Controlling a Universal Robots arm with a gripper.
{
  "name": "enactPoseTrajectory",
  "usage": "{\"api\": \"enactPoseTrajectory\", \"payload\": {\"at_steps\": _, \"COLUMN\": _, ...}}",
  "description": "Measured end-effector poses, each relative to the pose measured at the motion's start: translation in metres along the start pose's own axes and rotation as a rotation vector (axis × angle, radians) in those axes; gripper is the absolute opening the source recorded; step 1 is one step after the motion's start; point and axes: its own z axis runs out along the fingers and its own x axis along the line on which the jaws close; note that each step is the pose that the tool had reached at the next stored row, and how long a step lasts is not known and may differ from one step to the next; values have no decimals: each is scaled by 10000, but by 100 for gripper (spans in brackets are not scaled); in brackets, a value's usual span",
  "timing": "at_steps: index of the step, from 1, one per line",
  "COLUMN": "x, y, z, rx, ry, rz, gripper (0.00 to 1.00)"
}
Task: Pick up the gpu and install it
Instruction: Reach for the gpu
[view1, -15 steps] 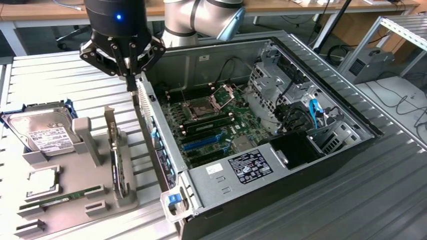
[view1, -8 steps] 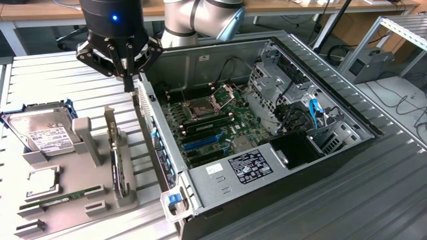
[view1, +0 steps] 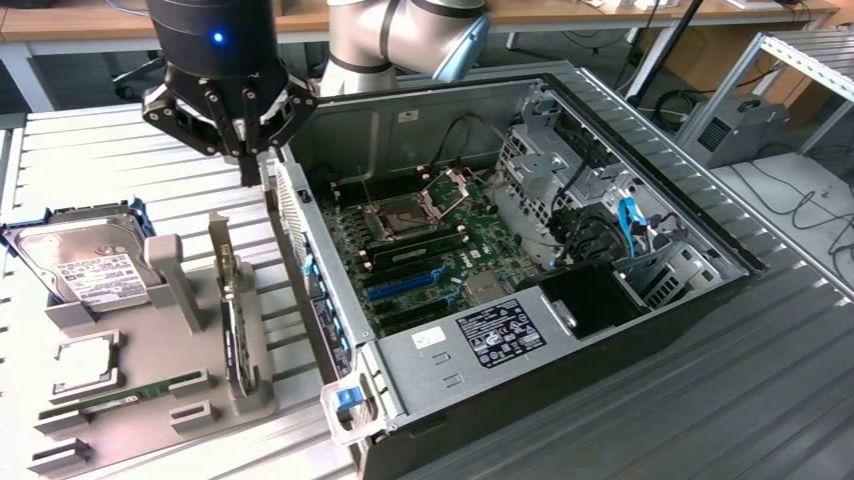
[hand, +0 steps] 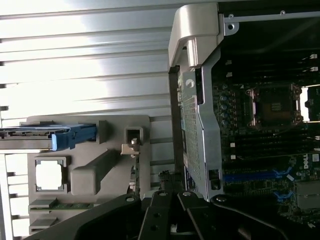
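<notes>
The gpu (view1: 231, 322) stands on its edge in a slot of the grey holder (view1: 147, 420), with its silvery bracket at the far end. My gripper (view1: 250, 172) hangs shut and holds nothing. It is above the gap between the holder and the open computer case (view1: 441, 120), beyond the gpu's bracket end. In the wrist view the gpu (hand: 133, 172) shows edge-on, and the gripper (hand: 170, 212) is a short way from it, beside the case's rear wall (hand: 196, 125). Blue card slots (view1: 407, 283) lie bare on the motherboard.
The holder also carries a hard drive (view1: 83, 268) in a blue caddy, a processor chip (view1: 88, 360) and a green memory stick (view1: 131, 392). The case's tall metal walls and cables (view1: 627, 220) stand to the exterior view's right. Everything rests on a ribbed metal table (view1: 694, 400).
</notes>
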Motion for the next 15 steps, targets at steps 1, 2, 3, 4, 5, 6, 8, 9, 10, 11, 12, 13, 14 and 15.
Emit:
{"api": "enactPoseTrajectory", "payload": {"at_steps": 1, "x": 8, "y": -1, "z": 1, "rx": 0, "ry": -1, "rz": 0, "gripper": 11}}
{"api": "enactPoseTrajectory", "payload": {"at_steps": 2, "x": 20, "y": -2, "z": 2, "rx": 0, "ry": 0, "rz": 0, "gripper": 11}}
{"api": "enactPoseTrajectory", "payload": {"at_steps": 3, "x": 28, "y": -2, "z": 3, "rx": 0, "ry": -1, "rz": 0, "gripper": 11}}
{"api": "enactPoseTrajectory", "payload": {"at_steps": 4, "x": 35, "y": -3, "z": 5, "rx": 0, "ry": -1, "rz": 0, "gripper": 11}}
{"api": "enactPoseTrajectory", "payload": {"at_steps": 5, "x": 43, "y": -3, "z": 6, "rx": 0, "ry": -1, "rz": 0, "gripper": 11}}
{"api": "enactPoseTrajectory", "payload": {"at_steps": 6, "x": 52, "y": -4, "z": 7, "rx": 0, "ry": -1, "rz": 0, "gripper": 11}}
{"api": "enactPoseTrajectory", "payload": {"at_steps": 8, "x": 66, "y": -5, "z": 8, "rx": 1, "ry": 0, "rz": 0, "gripper": 11}}
{"api": "enactPoseTrajectory", "payload": {"at_steps": 9, "x": 73, "y": -6, "z": 9, "rx": 0, "ry": -1, "rz": 0, "gripper": 11}}
{"api": "enactPoseTrajectory", "payload": {"at_steps": 10, "x": 79, "y": -6, "z": 10, "rx": 0, "ry": -1, "rz": 0, "gripper": 11}}
{"api": "enactPoseTrajectory", "payload": {"at_steps": 11, "x": 80, "y": -6, "z": 10, "rx": 0, "ry": -1, "rz": -1, "gripper": 11}}
{"api": "enactPoseTrajectory", "payload": {"at_steps": 12, "x": 80, "y": -6, "z": 10, "rx": 0, "ry": 0, "rz": -2, "gripper": 11}}
{"api": "enactPoseTrajectory", "payload": {"at_steps": 13, "x": 80, "y": -6, "z": 10, "rx": 0, "ry": 0, "rz": -1, "gripper": 11}}
{"api": "enactPoseTrajectory", "payload": {"at_steps": 14, "x": 81, "y": -6, "z": 10, "rx": 1, "ry": 0, "rz": 0, "gripper": 11}}
{"api": "enactPoseTrajectory", "payload": {"at_steps": 15, "x": 81, "y": -7, "z": 10, "rx": 1, "ry": 0, "rz": 0, "gripper": 11}}
